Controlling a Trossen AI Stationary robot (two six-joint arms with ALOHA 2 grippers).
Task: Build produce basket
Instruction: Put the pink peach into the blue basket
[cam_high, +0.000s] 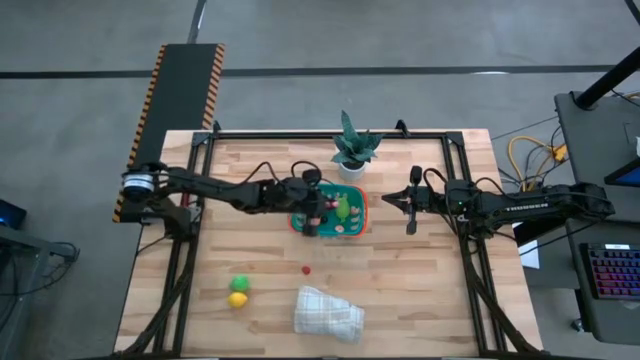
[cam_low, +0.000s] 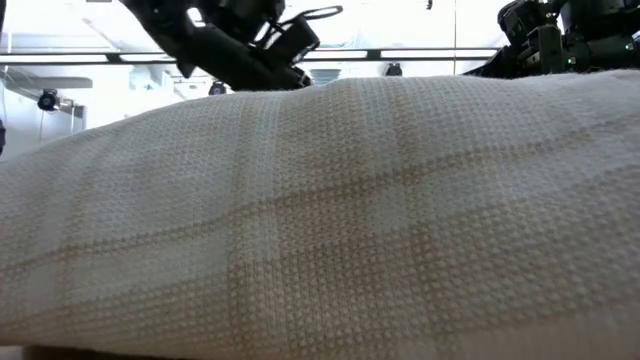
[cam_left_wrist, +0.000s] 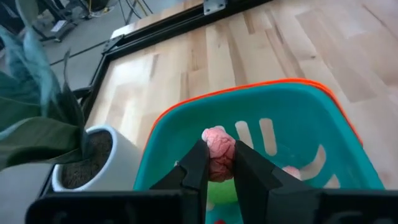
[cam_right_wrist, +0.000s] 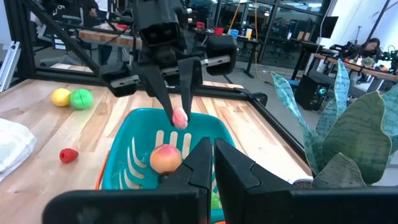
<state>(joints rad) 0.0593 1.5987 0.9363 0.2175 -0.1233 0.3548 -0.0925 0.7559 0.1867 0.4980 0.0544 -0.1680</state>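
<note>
A pink piece of produce (cam_left_wrist: 218, 151) is hanging above the teal basket (cam_high: 356, 214), pinched between the jaws of the left gripper (cam_left_wrist: 217, 163). The basket is sitting mid-tabletop (cam_high: 420, 290), just in front of the potted plant (cam_high: 352, 146), holding an orange-pink fruit (cam_right_wrist: 165, 158) and green pieces. The right gripper (cam_high: 411, 201) is hovering just beside the basket, jaws nearly closed on nothing. A red berry (cam_high: 306, 268), green (cam_high: 240, 285) and yellow (cam_high: 237, 299) fruits and a folded cloth (cam_high: 328, 313) are lying nearer the front edge.

Both arms are dark, nearly black, built of slim jointed segments with black cables looping loosely along them. The left arm (cam_high: 215, 188) has a silver, ring-shaped fitting at its base. The right arm (cam_high: 530, 205) bears small pale lettering along its forearm. Each ends in two flat, tapering black fingers (cam_left_wrist: 194, 167).
</note>
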